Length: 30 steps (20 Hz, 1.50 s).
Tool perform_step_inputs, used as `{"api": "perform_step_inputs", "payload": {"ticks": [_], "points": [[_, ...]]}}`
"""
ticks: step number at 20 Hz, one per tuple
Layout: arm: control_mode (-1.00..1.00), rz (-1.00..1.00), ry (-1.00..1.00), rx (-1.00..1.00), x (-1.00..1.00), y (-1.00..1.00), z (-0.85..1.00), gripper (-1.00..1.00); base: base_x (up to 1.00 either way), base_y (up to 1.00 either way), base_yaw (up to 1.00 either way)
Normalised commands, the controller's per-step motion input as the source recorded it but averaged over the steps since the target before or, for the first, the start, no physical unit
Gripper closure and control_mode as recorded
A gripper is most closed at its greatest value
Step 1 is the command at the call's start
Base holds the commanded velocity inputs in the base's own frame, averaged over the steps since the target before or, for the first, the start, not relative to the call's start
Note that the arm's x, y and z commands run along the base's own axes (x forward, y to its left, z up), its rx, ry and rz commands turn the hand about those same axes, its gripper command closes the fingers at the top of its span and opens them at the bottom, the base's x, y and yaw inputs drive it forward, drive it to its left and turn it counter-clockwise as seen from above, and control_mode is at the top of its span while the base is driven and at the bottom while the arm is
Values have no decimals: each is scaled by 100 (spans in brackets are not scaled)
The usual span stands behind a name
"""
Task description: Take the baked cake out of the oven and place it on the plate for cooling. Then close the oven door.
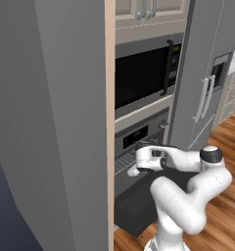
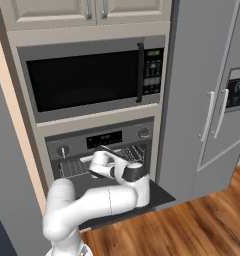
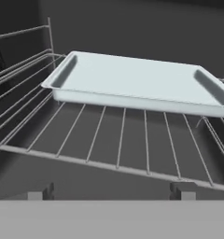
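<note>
Arm reaching into the open oven [image 2: 104, 150], pincer [image 3: 111, 192] spread wide and holding nothing.

The hand view looks inside the oven: a shallow, pale rectangular tray [image 3: 137, 81] with raised edges and recessed end grips sits flat on the thin wire rack [image 3: 104, 140], toward the back of the dark cavity, apart from the two finger tips low in front. Both base views show the outside instead: the grey steel front with round knobs and black display strip, below the black-windowed microwave [image 2: 92, 77], and the dark oven door [image 1: 139, 206] folded down flat beneath the arm. The white arm bends at its elbow, forearm level, hand pushed into the oven mouth.
</note>
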Motion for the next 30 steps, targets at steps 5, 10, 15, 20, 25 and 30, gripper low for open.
{"api": "perform_step_inputs", "payload": {"ticks": [5,10,15,20,25,30], "points": [[-100,-7,1,0,-41,-49,42,-100,0,0,0],[-100,-7,3,0,-43,-62,40,-100,0,0,0],[-100,-8,6,0,-47,-64,44,-100,0,0,0],[-100,-9,8,0,-43,-54,52,-100,0,0,0],[-100,-7,4,0,-37,-40,56,-100,0,0,0],[-100,0,0,0,-27,-15,69,-100,0,0,0]]}}
